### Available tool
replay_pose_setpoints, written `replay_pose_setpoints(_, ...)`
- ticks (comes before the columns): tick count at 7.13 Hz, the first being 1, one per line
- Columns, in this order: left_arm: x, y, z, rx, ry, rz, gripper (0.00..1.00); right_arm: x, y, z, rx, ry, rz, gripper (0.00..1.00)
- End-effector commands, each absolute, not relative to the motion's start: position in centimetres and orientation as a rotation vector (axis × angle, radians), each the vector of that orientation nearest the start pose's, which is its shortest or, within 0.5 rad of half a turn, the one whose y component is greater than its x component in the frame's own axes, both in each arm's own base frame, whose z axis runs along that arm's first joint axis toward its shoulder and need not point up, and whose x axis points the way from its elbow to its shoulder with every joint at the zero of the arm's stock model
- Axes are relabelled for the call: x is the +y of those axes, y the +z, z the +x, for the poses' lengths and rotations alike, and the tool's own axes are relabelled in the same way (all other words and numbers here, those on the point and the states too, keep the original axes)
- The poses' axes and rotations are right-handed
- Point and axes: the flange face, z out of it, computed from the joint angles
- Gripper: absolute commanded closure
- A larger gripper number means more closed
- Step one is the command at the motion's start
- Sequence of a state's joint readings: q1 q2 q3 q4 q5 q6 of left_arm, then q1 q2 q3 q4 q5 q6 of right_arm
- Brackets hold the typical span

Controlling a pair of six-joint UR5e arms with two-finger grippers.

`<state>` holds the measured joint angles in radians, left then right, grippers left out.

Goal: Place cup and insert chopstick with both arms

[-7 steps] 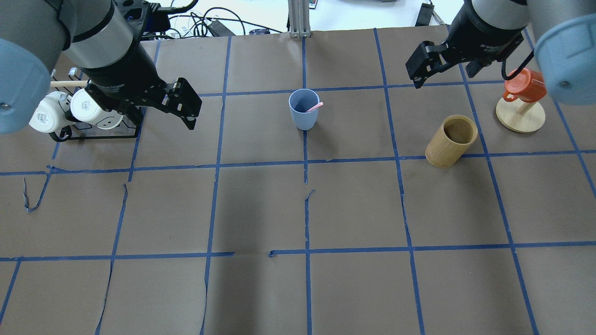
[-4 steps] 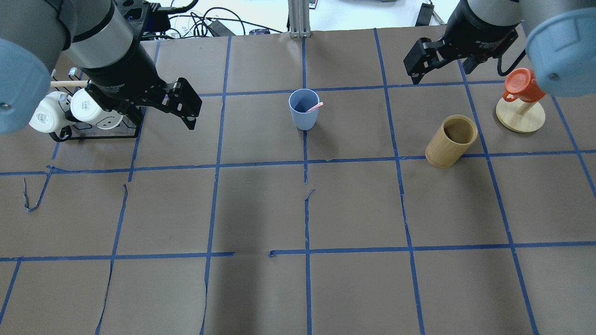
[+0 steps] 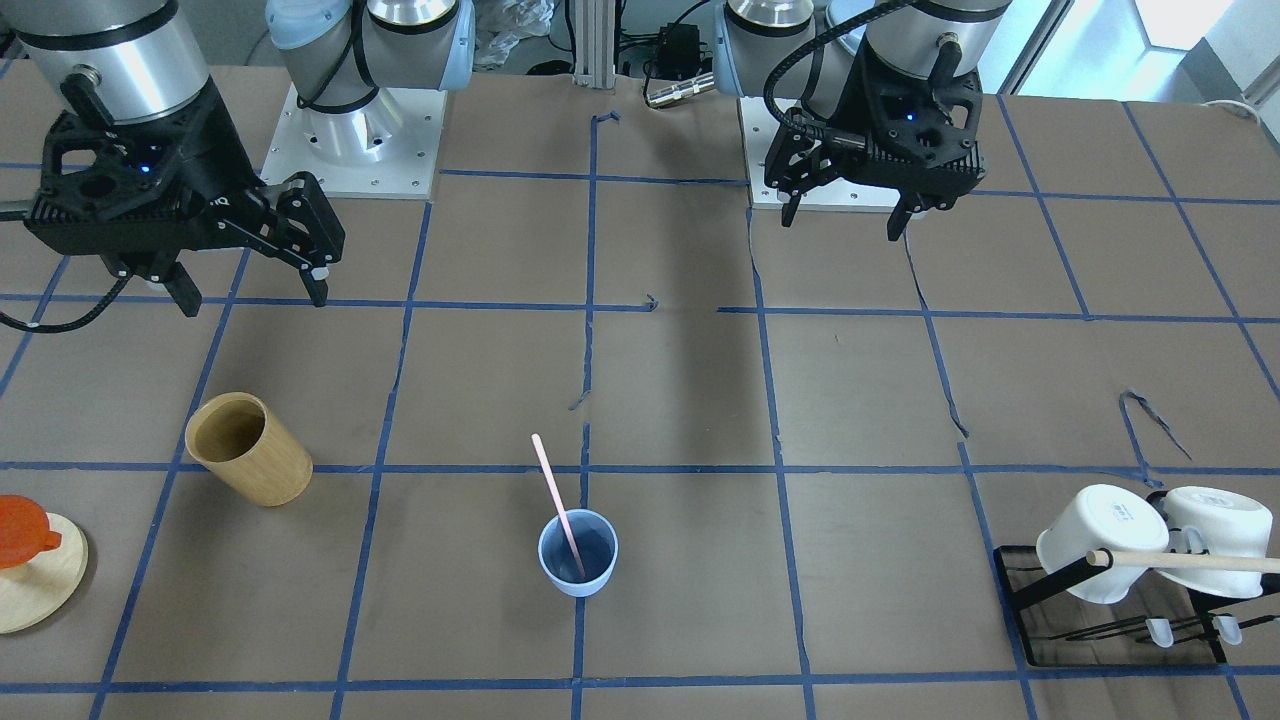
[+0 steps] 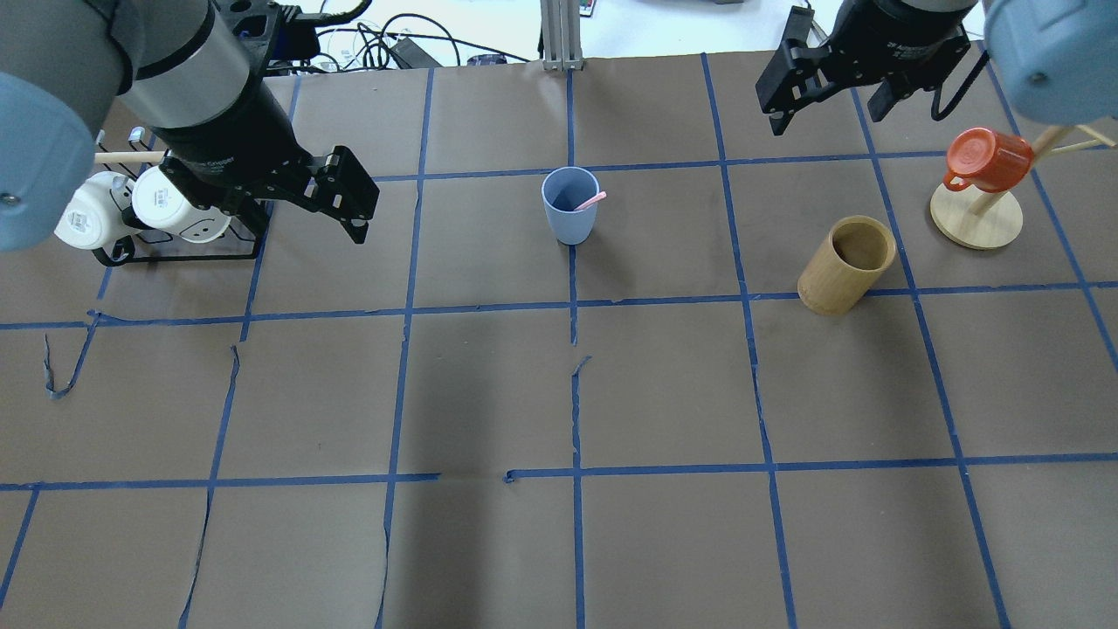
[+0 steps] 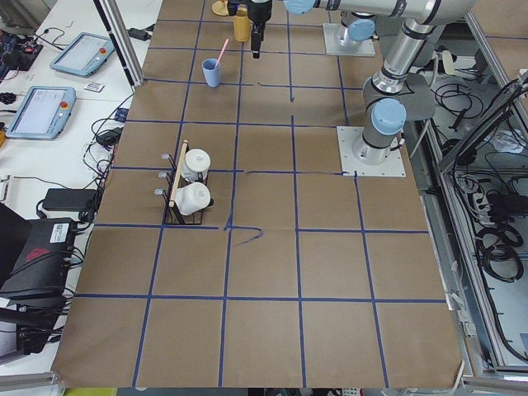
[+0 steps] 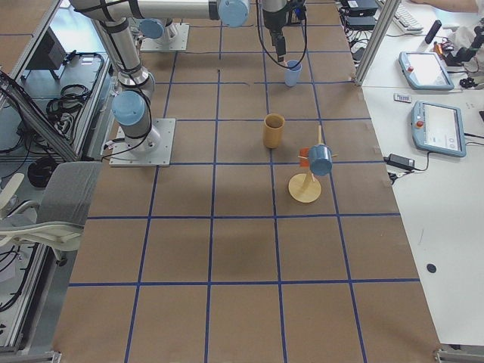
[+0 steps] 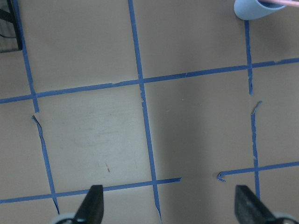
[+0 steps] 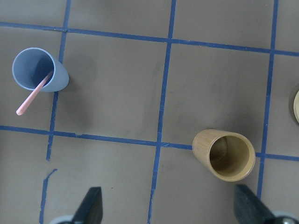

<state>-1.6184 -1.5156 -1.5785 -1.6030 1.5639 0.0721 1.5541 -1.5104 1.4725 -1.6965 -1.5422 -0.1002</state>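
Observation:
The light-blue cup [image 4: 569,210] stands upright near the table's middle, on a blue tape line. It also shows in the front view [image 3: 578,553] and in the right wrist view [image 8: 39,70]. The pink chopstick [image 4: 593,201] leans inside it, its top end sticking out over the rim [image 3: 553,485]. My left gripper [image 3: 842,222] is open and empty, hanging well to the cup's left beside the mug rack. My right gripper [image 3: 253,297] is open and empty, high above the table's far right part, beyond the wooden cup.
A tan wooden cylinder cup [image 4: 847,265] stands right of the blue cup. An orange mug [image 4: 985,157] hangs on a wooden stand [image 4: 976,223] at the far right. Two white mugs [image 4: 157,205] sit on a black rack [image 3: 1110,630] with a wooden rod at the left.
My right gripper has moved slightly toward the table's far edge, still open. The left arm, the cup and the chopstick have not moved.

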Motion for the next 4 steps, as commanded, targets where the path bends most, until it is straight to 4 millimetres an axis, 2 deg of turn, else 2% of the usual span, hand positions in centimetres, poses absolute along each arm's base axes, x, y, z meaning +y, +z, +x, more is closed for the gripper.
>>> replay_pose_setpoints(1, -46.27, 50.82, -15.62, 3.143, -0.027, 0.188, 0.0, -53.9, 52.68, 12.91, 3.116, -0.157, -0.078, 0.0)
replay_pose_setpoints(2, -46.26, 50.74, -15.61, 3.142, -0.024, 0.188, 0.0, -53.69, 52.56, 13.0, 3.116, -0.147, -0.078, 0.0)
replay_pose_setpoints(4, -46.26, 50.74, -15.61, 3.142, -0.024, 0.188, 0.0, -53.48, 52.46, 13.15, 3.114, -0.138, 0.062, 0.0)
